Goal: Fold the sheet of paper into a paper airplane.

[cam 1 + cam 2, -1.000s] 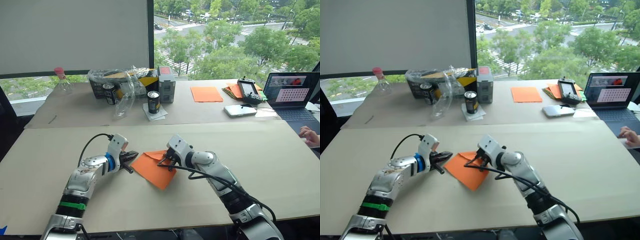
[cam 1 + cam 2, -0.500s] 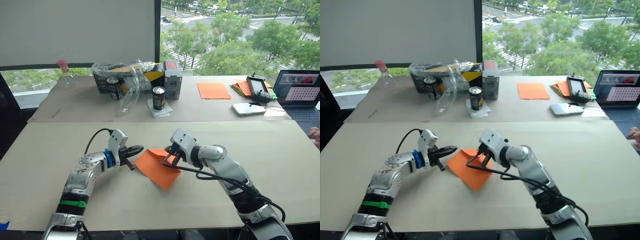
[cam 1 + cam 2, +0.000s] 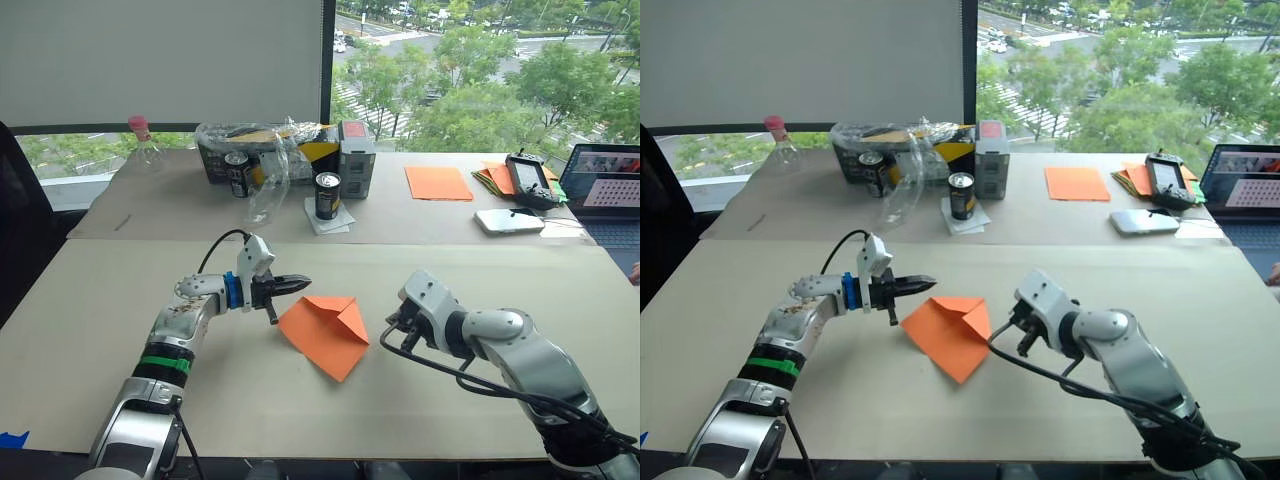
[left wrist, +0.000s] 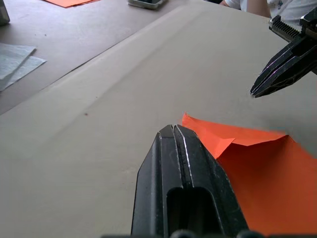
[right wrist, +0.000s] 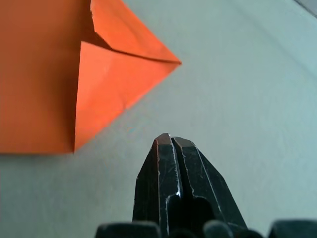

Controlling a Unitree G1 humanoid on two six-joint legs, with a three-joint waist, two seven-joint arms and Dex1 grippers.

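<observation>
The sheet of paper (image 3: 325, 332) lies flat on the near table, bright orange, with corner flaps folded in at its far end (image 5: 119, 74). My left gripper (image 3: 298, 284) is shut and empty, its tip (image 4: 172, 128) pointing at the paper's far left corner and just short of it. To the right of the paper my right gripper (image 3: 392, 326) hovers a short way off its edge. It is shut too, with its fingertips (image 5: 168, 140) pressed together on nothing.
On the far table stand two cans (image 3: 327, 195), a grey box (image 3: 357, 160), a crumpled plastic bag (image 3: 262, 150), a bottle (image 3: 143, 145), a smooth orange sheet (image 3: 438, 183), a pile of papers (image 3: 492, 176), a controller (image 3: 526, 178) and a laptop (image 3: 610, 190). A person's hand (image 3: 635, 270) shows at the right edge.
The head camera has shifted. My right gripper has come off the paper and drawn back to the right. The left gripper's fingers have risen beside the paper's left corner.
</observation>
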